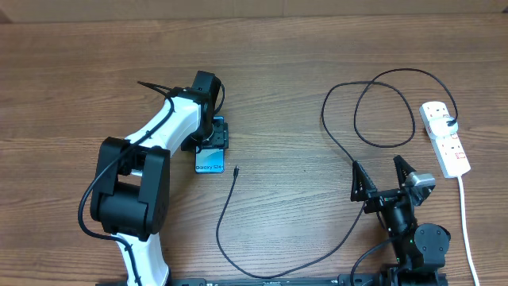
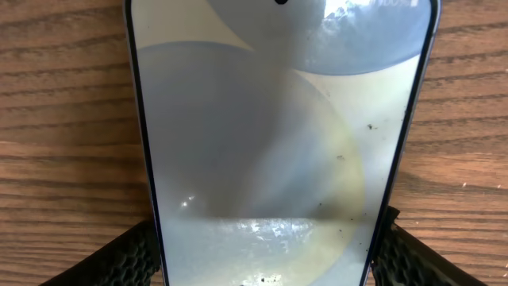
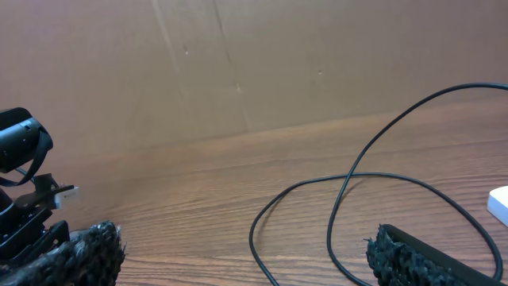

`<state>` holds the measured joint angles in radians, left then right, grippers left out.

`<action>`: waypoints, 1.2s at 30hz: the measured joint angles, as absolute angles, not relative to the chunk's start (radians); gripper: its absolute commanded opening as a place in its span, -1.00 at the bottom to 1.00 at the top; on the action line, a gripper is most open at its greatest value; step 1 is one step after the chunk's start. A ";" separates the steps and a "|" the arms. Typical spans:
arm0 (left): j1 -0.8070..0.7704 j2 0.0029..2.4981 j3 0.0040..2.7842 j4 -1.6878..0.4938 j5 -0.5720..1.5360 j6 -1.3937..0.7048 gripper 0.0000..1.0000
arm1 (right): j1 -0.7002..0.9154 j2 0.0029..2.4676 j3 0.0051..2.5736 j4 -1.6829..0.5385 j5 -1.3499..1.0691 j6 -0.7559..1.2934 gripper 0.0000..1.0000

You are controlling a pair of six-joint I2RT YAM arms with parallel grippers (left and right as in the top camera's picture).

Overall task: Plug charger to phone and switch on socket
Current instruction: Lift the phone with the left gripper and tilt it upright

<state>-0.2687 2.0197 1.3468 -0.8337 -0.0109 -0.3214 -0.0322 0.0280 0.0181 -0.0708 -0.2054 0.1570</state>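
You're working on a bare wooden table [image 1: 302, 63]. The white-and-black left arm [image 1: 151, 135] reaches toward 10 o'clock and covers the far half of the phone [image 1: 210, 164]. The left gripper [image 1: 212, 137] sits over it. Its fingers [image 2: 127, 258] flank the phone's two long edges, right at them, but you cannot tell whether they are pinching it yet.

The right gripper [image 1: 375, 163], at 4 o'clock, is spread wide and holds nothing.

The socket [image 1: 444, 139] lies at 3 o'clock with a black plug [image 1: 451, 121] in its far end and its white cord [image 1: 464, 214] trailing toward 5 o'clock.

The charger [image 1: 324, 111] loops from that plug and brushes past the right gripper's 9 o'clock finger. It then sweeps low, and its plug tip [image 1: 236, 169] ends just at 3 o'clock of the phone, not touching it.

The phone's near end appears to read "Galaxy S24".
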 measured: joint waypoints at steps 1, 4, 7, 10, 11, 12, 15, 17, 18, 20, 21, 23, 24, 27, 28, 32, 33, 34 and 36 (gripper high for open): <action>-0.269 2.020 1.347 -0.834 -0.010 -0.321 0.38 | -0.032 0.028 0.018 -0.070 -0.205 0.157 1.00; -0.269 2.020 1.347 -0.834 -0.009 -0.321 0.37 | -0.032 0.028 0.018 -0.070 -0.205 0.157 1.00; -0.268 2.020 1.347 -0.835 -0.007 -0.321 0.37 | -0.032 0.028 0.018 -0.071 -0.205 0.158 1.00; -0.266 2.020 1.347 -0.839 -0.003 -0.321 0.38 | -0.032 0.028 0.018 -0.071 -0.205 0.157 1.00; -0.263 2.020 1.347 -0.841 0.002 -0.321 0.39 | -0.032 0.028 0.018 -0.072 -0.205 0.158 1.00; -0.259 2.019 1.347 -0.841 0.008 -0.321 0.39 | -0.032 0.028 0.018 -0.071 -0.205 0.157 1.00; -0.240 2.016 1.348 -0.841 0.041 -0.321 0.39 | -0.032 0.028 0.018 -0.071 -0.205 0.157 1.00; -0.233 2.016 1.348 -0.838 0.057 -0.321 0.40 | -0.032 0.028 0.018 -0.071 -0.205 0.157 1.00; -0.229 2.016 1.348 -0.838 0.061 -0.321 0.40 | -0.032 0.028 0.018 -0.070 -0.205 0.157 1.00; -0.227 2.014 1.348 -0.837 0.070 -0.322 0.40 | -0.032 0.028 0.018 -0.071 -0.205 0.157 1.00; -0.226 2.014 1.348 -0.836 0.075 -0.323 0.40 | -0.032 0.028 0.018 -0.071 -0.205 0.157 1.00; -0.226 2.014 1.348 -0.834 0.079 -0.323 0.40 | -0.032 0.028 0.018 -0.071 -0.205 0.157 1.00; -0.226 2.014 1.348 -0.833 0.079 -0.326 0.40 | -0.032 0.028 0.018 -0.071 -0.205 0.157 1.00; -0.226 2.014 1.348 -0.833 0.080 -0.331 0.40 | -0.032 0.028 0.018 -0.070 -0.205 0.157 1.00; -0.226 2.014 1.348 -0.833 0.081 -0.333 0.40 | -0.032 0.028 0.018 -0.071 -0.205 0.157 1.00; -0.226 2.014 1.348 -0.833 0.083 -0.333 0.42 | -0.032 0.028 0.018 -0.071 -0.205 0.157 1.00; -0.226 2.014 1.348 -0.833 0.083 -0.333 0.42 | -0.032 0.028 0.018 -0.070 -0.205 0.157 1.00; -0.226 2.014 1.348 -0.834 0.085 -0.333 0.42 | -0.032 0.028 0.018 -0.071 -0.205 0.157 1.00; -0.224 2.014 1.348 -0.834 0.101 -0.333 0.42 | -0.032 0.028 0.018 -0.071 -0.205 0.157 1.00</action>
<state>-0.2237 2.0136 1.3476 -0.8337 0.1005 -0.3332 -0.0322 0.0280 0.0181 -0.0708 -0.2054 0.1570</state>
